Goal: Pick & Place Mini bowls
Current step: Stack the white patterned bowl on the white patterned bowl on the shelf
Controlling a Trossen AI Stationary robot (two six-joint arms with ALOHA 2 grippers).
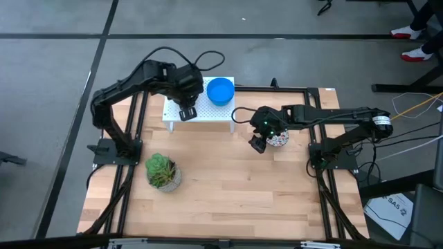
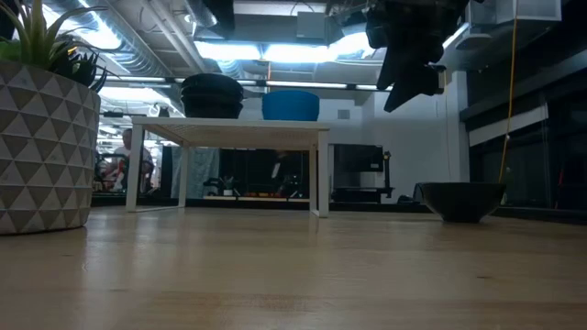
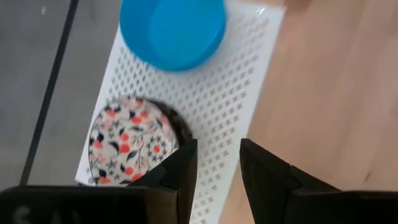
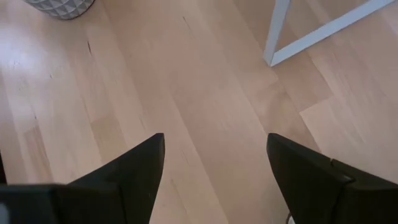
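The left gripper [image 3: 214,165] hangs over the white perforated rack [image 3: 230,93], its jaws parted by a narrow gap and holding nothing. Just beside its one finger sits a floral mini bowl [image 3: 132,142], white with red and dark sprigs, resting on the rack. Farther out past the same claw stands the plain blue mini bowl [image 3: 173,30], also on the rack and apart from the floral one.

The right gripper [image 4: 214,168] hovers over bare wooden table [image 4: 186,93] with its jaws spread wide and empty. In the high view a second floral mini bowl [image 1: 279,139] lies right under that arm's wrist, on the table, close behind the claw. Well beyond it stands the potted succulent [image 1: 163,171].

These bowls look small, stiff and light, probably glazed ceramic, so smooth and liable to slip or chip if dropped. The sound hold is likely across the rim, one finger inside and one outside the wall.

No brand or writing can be read on the bowls or rack; a sheet beyond the table's corner bears large print.
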